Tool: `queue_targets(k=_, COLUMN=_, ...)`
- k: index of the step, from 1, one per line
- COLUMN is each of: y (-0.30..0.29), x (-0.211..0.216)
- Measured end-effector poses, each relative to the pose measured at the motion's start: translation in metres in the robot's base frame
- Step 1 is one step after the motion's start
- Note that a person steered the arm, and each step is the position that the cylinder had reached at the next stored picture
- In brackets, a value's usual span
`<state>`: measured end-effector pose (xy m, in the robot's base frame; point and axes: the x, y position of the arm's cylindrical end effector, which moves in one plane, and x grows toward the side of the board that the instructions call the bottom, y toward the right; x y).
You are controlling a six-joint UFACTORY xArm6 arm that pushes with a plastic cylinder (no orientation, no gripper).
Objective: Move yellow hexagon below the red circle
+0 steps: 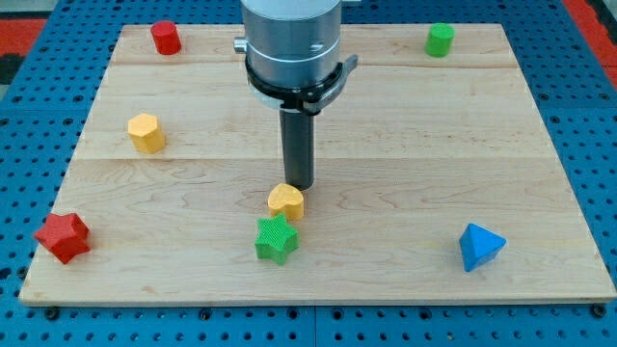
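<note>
My tip (299,185), a bare rod grasping nothing, just behind yellow heart (285,201); yellow hexagon (146,133) far left, red circle (166,38) beyond it.

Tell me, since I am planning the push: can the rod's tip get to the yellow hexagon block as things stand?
Probably yes. My tip sits just behind the yellow heart block, and no block lies between it and the yellow hexagon block toward the view's left.
</note>
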<state>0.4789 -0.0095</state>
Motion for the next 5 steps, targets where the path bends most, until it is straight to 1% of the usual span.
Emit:
queue_targets(k=1, y=0.024, x=-0.0078)
queue_targets(k=5, y=0.0235, x=-0.0085)
